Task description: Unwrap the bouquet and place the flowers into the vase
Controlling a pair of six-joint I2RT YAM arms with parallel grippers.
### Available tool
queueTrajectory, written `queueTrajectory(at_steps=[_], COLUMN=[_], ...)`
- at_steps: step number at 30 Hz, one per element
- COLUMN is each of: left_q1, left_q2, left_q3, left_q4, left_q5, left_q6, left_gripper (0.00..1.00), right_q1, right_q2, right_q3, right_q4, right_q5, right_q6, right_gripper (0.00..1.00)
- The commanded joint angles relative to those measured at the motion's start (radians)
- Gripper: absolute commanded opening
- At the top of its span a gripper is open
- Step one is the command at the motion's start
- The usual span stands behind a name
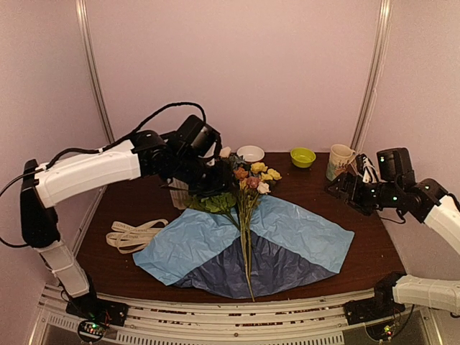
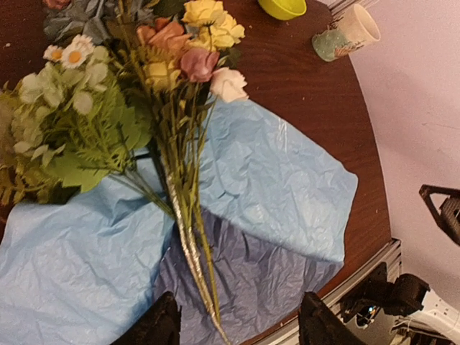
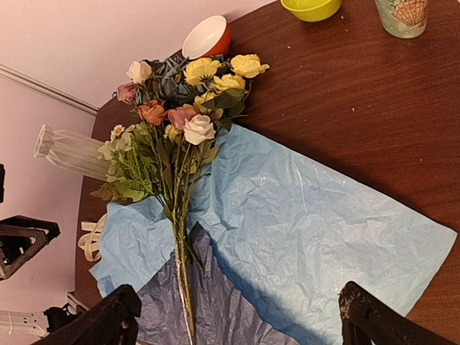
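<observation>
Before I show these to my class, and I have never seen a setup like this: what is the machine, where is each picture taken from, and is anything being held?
These are two robot arms bolted to a table's near edge. One picture looks down from above and behind them; the other two come from cameras on each wrist.

On the table lies opened blue paper with flowers resting on it. Nearby are a white vase, a cream ribbon, a yellow-green bowl, a white bowl and a patterned mug.

The left claw hangs above the stems; the right claw is open. Neither holds anything.
</observation>
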Motion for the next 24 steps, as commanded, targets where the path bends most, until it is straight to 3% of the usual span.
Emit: queueTrajectory(at_steps=[1,9,19,24], left_q1=[-0.027,-0.026,0.038,0.065], left_q2=[0.178,0.512,0.693,0.747], left_q3=[0.232,0.714,0.881,0.886], left_q4=[-0.069,-0.319,-0.291,-0.284], left_q5=[-0.079,-0.188,-0.187,-0.167], left_q6=[0.004,0.085,0.094,0.087], left_gripper=[0.58,0.58,0.56,0.55], right_q1=[0.004,0.003,0.003,0.002], right_q2=[-0.023,-0.052,-0.050,-0.036], right_q3=[0.018,0.076,0.142,0.162], right_q4=[-0.084,-0.174,-0.279,-0.306], right_q5=[0.068,0.106,0.189,0.214], right_q6=[-0.009,-0.041,-0.142,-0.178], right_gripper=[0.97,0.97,1.00,1.00])
